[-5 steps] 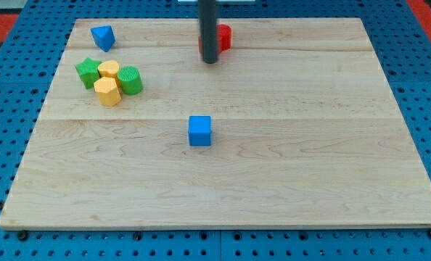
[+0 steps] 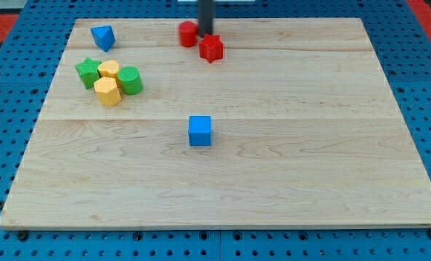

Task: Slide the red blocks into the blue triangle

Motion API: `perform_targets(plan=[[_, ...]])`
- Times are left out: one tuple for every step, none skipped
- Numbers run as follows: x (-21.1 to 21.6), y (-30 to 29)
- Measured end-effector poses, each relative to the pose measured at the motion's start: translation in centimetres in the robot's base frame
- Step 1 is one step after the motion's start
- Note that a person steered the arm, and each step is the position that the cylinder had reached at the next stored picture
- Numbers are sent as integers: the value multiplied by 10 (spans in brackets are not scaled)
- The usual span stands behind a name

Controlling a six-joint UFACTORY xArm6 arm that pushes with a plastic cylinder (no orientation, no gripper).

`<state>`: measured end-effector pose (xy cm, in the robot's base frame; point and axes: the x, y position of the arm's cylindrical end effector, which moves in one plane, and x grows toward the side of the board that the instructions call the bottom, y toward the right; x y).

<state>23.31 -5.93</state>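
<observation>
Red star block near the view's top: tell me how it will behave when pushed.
The red star block looks small and solid, so it probably slides easily on the smooth wooden board. Its points may make it spin off my tip. It sits flat, so tipping or rolling seems unlikely.

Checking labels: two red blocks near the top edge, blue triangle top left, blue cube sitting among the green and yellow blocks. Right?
One thing is off. In the camera view the blue cube stands alone mid-board, apart from the green and yellow blocks. The two red blocks near the top edge and the blue triangle top left are right.
</observation>
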Motion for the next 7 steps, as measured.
perform_targets(plan=[[0, -88], [0, -115], [6, -19], [11, 88], [32, 126], [60, 102], [61, 28]])
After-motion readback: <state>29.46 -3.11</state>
